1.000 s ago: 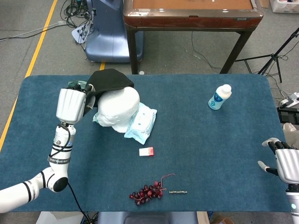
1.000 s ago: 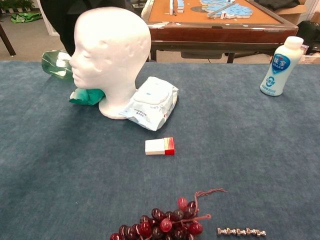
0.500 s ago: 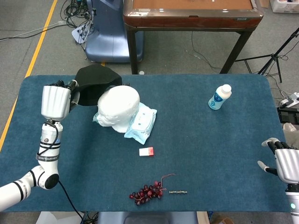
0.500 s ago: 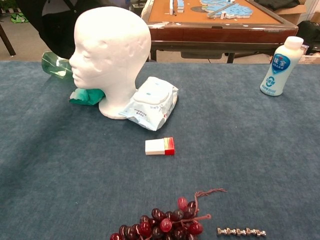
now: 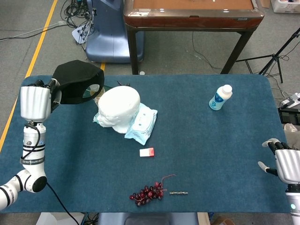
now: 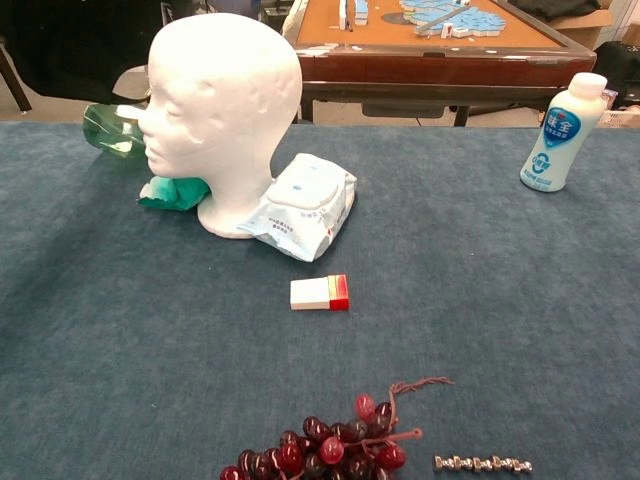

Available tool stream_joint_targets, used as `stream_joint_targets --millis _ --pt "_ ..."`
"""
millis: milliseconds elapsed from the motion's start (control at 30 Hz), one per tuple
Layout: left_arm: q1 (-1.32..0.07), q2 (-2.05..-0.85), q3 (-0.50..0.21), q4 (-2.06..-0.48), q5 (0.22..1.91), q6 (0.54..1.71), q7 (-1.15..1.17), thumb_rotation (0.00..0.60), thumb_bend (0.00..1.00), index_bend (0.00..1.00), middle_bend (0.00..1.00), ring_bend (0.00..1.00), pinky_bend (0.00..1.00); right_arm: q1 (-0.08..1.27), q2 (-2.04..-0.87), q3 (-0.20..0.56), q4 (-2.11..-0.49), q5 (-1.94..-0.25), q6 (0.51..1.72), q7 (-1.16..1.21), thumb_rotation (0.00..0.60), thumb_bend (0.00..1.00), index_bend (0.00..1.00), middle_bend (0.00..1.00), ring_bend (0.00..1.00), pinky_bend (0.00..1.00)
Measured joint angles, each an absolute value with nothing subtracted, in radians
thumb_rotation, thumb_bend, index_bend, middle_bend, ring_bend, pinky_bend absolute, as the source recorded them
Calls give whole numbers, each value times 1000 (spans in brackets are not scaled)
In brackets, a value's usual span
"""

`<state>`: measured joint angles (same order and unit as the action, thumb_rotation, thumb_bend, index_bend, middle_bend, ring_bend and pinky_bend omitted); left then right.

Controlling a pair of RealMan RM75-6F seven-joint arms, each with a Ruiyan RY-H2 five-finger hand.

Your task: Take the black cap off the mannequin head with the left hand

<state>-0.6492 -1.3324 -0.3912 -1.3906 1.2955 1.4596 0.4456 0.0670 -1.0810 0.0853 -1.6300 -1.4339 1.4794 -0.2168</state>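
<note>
1. Up at the table's far left corner, the black cap hangs in the air, clear of the mannequin head and to its left.
2. The left hand grasps the cap at its left edge; the thumb and a finger show at the fabric's edge.
3. The bare white mannequin head stands upright on the blue table, facing left in the chest view.
4. A pack of wet wipes leans against the head's base, with a green cloth under its chin.
5. A small red and white box, grapes and a white bottle also sit on the table.
6. The right hand hangs still above the table's right edge, released, fingers apart.
</note>
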Motion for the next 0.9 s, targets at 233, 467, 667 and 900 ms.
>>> stream_joint_targets --millis 233,467,667,900 --pt "-618 -1301 -354 -1362 1353 1496 437 600 759 673 840 608 809 67 -1082 85 -1630 -1433 1480 -218 600 67 393 353 419 680" --pt "-579 -1288 -292 -1275 1433 1544 415 600 758 673 840 608 809 69 -1084 86 -1629 -1430 1476 -224 600 68 393 353 419 680" --pt "-547 -1295 -236 -1188 1495 1576 385 600 758 673 840 608 809 71 -1088 85 -1628 -1428 1473 -232 600 67 393 353 419 680" --pt "-487 -1346 -151 -1074 1548 1605 370 600 757 671 840 608 809 72 -1090 86 -1627 -1424 1472 -237 600 68 393 353 419 680"
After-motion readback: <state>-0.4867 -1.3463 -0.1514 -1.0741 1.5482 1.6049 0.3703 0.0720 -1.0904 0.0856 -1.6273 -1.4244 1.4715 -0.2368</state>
